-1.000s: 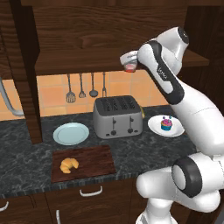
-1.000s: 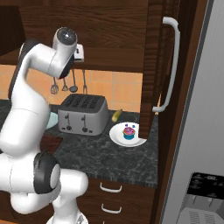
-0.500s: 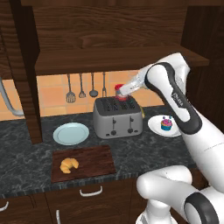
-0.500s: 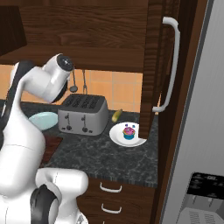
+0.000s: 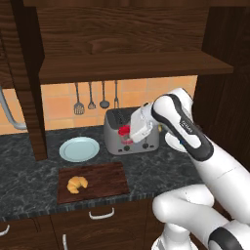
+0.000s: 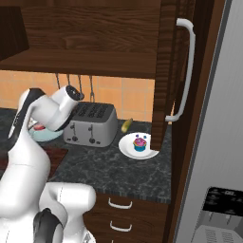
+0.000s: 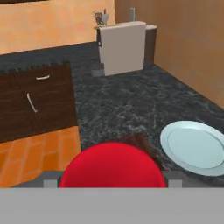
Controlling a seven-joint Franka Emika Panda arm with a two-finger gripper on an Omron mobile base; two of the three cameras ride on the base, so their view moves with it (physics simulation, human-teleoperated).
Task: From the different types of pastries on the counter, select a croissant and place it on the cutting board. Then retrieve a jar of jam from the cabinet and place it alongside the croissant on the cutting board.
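Nearest the base, along the front edge of the dark marbled counter [image 5: 161, 171]: the reddish-brown cutting board [image 5: 97, 178], lying flat, with the golden croissant [image 5: 77, 183] resting on its left part. Just behind the board, a round light blue plate [image 5: 79, 149], bare, seen again at the right of the hand view [image 7: 194, 146]. Above the counter between board and toaster: the gripper [image 5: 128, 134], pinched on the jar of jam [image 5: 125, 133], held in the air in front of the silver toaster [image 5: 122, 139], clear of the counter surface; in the hand view, the jar's red lid [image 7: 113, 166] large and close at the bottom, with a sliver of the board [image 7: 142, 144] showing just beyond it. Further right on the counter, near the cabinet side: a white plate [image 6: 137, 147] carrying the blue-and-pink cupcake [image 6: 139, 142]. At the back, against the orange tiled wall: hanging utensils [image 5: 91, 97] under the thick shelf of the dark wooden cabinet [image 5: 132, 63].
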